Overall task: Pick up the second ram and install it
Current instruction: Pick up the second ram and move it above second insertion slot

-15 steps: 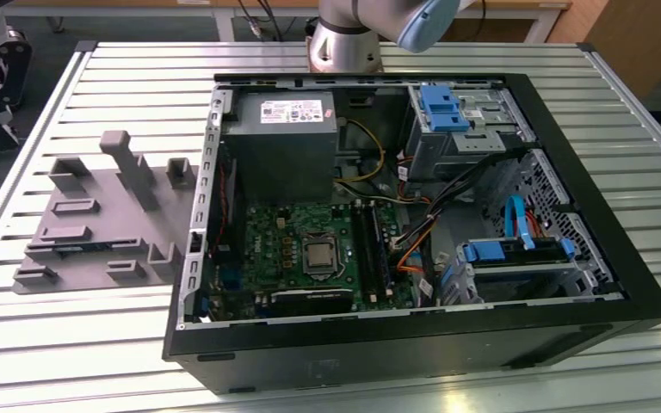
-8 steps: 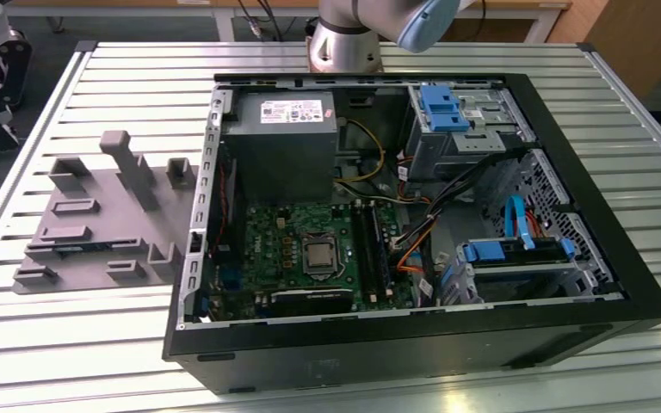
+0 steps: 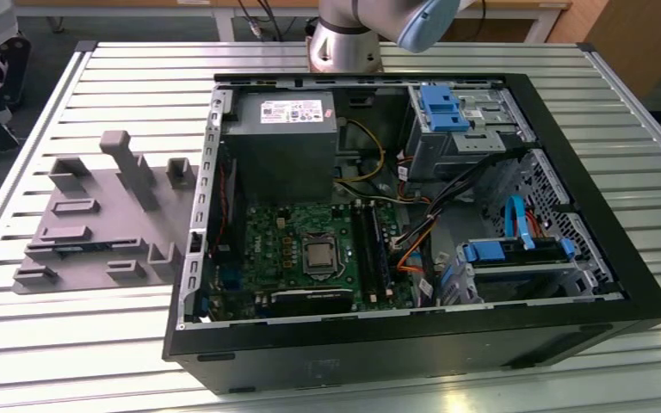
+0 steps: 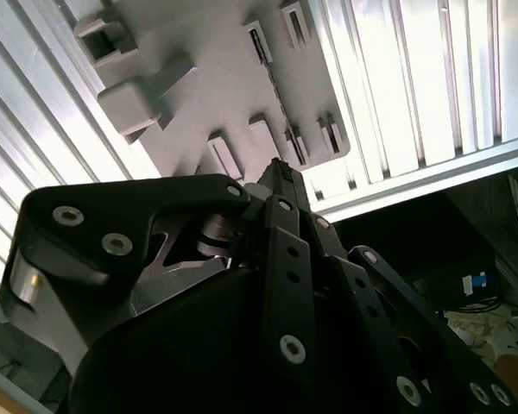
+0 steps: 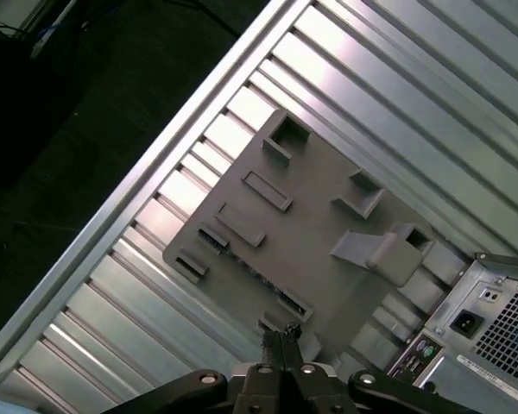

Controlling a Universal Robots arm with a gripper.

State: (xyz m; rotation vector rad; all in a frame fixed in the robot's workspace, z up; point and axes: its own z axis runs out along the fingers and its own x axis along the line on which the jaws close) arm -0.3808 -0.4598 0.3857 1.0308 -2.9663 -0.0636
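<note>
The gripper (image 5: pixel 281 333) hangs over the grey holder (image 3: pixel 101 202), fingers pressed together, holding nothing. The ram (image 3: pixel 61 249) looks like the thin dark strip in a slot at the exterior view's lower left. Going down closed, the gripper could bump the ram, not grab it.

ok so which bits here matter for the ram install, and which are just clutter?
Job: gripper, aimed at the grey holder plate; dark strip in one holder slot, maybe the second ram; black memory slots on the motherboard; open PC case.
Just there: power supply; blue drive brackets; cable bundle; slatted table.
</note>
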